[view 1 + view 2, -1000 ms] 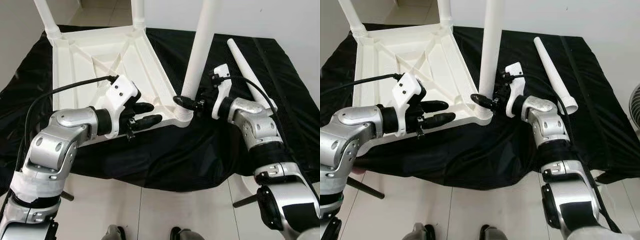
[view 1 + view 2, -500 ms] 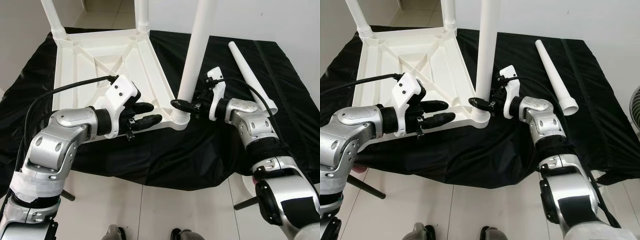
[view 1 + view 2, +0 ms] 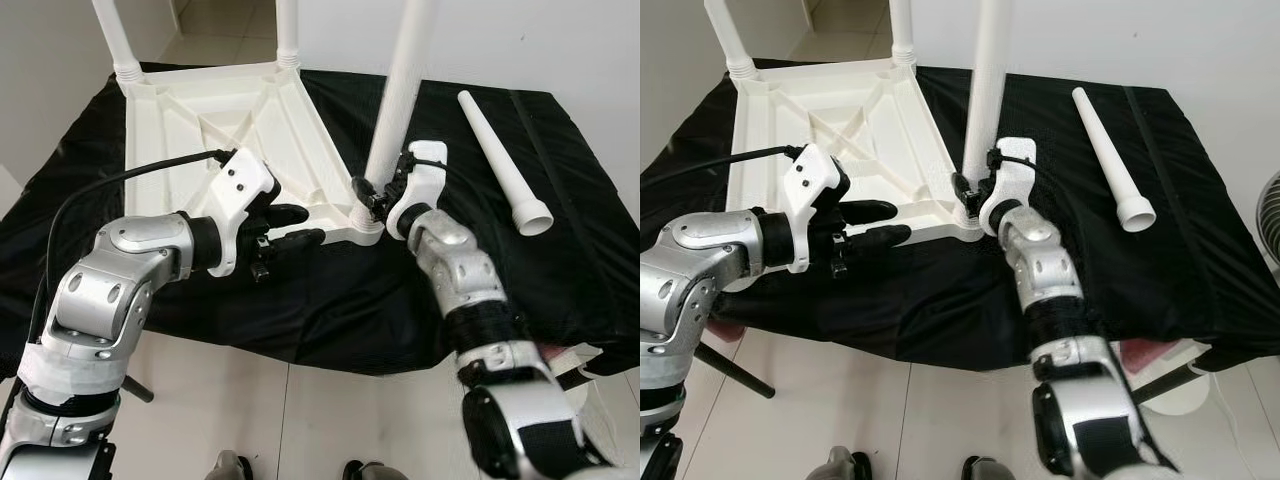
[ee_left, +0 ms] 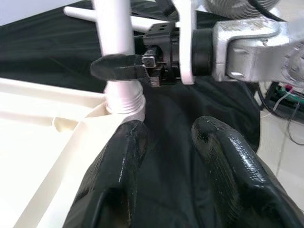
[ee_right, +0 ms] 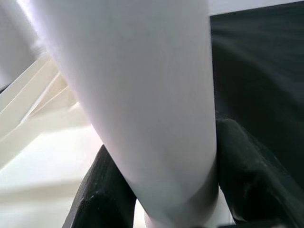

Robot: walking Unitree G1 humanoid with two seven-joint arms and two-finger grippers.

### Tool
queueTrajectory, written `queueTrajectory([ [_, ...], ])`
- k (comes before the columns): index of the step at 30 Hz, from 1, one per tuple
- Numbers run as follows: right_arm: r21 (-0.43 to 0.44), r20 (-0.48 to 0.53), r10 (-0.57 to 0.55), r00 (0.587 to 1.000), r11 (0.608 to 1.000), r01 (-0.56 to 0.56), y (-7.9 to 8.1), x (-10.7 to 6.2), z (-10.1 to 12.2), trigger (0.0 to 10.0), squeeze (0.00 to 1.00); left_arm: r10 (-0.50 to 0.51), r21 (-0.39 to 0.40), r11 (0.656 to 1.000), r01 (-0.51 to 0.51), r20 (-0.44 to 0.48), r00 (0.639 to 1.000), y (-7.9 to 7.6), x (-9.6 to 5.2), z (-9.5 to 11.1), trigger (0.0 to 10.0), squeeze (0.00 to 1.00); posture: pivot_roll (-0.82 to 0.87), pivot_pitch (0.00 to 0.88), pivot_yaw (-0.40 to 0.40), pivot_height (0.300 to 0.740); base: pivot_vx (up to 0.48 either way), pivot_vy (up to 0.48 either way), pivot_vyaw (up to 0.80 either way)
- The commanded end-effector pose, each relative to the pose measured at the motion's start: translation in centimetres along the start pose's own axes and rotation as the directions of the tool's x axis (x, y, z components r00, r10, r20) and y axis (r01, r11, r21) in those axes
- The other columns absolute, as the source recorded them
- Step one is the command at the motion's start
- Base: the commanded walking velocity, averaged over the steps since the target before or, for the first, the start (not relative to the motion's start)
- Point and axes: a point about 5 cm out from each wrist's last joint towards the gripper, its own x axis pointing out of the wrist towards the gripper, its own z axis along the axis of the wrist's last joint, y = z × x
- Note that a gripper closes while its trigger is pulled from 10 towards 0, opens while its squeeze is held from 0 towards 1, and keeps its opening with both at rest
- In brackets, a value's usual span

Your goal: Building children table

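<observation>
On the black-draped bench (image 3: 560, 270) the upturned white plastic tabletop (image 3: 235, 125) carries three upright round legs, the near-corner white leg (image 3: 405, 85) being clamped by the right gripper (image 3: 375, 195), the left gripper (image 3: 290, 228) held apart, and one loose white leg (image 3: 500, 155) is left unfitted.

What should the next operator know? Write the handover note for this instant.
Right gripper: jaws shut on the upright white plastic table leg, low down by its corner socket.
Left gripper: jaws open, at the near edge of the upturned white plastic tabletop.
Done: three legs standing in corner sockets.
Left: the fourth loose white leg lies on the black cloth to the right, not yet fitted. I cannot tell how firmly the held leg is seated.
</observation>
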Motion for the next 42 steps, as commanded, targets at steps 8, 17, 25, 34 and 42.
queueTrajectory([
  [8,0.197,-0.108,-0.343,0.933,0.912,0.359,0.5,-1.9,-2.4,0.0,0.0,0.109,0.013,0.994,-0.109,-0.009,0.994,1.1,-0.5,0.1,10.0,0.0,0.01,0.176,0.012,0.74,0.0,0.0,0.0],
  [17,0.114,0.014,-0.146,0.989,0.983,0.143,3.0,-1.3,-0.4,10.0,0.0,0.109,0.013,0.994,-0.109,-0.01,0.994,1.1,-0.5,0.1,10.0,0.0,0.01,0.176,0.013,0.74,0.0,0.0,0.0],
  [25,0.049,0.08,0.236,0.968,0.969,-0.24,4.8,-2.2,0.8,10.0,0.0,0.11,0.014,0.994,-0.109,-0.008,0.994,1.0,-0.5,0.1,10.0,0.0,0.01,0.178,0.01,0.74,0.0,0.0,0.0],
  [34,-0.132,-0.016,0.424,0.905,0.897,-0.422,0.5,-1.6,0.7,10.0,0.0,0.115,0.015,0.993,-0.115,-0.005,0.993,1.1,-0.6,0.2,10.0,0.0,0.01,0.175,0.01,0.74,0.0,0.0,0.0],
  [42,-0.116,-0.154,0.629,0.762,0.755,-0.646,-0.7,-1.3,-0.2,10.0,0.0,0.117,0.018,0.993,-0.117,-0.005,0.993,1.2,-0.7,0.3,10.0,0.0,0.02,0.172,0.011,0.74,0.0,0.0,0.0],
])
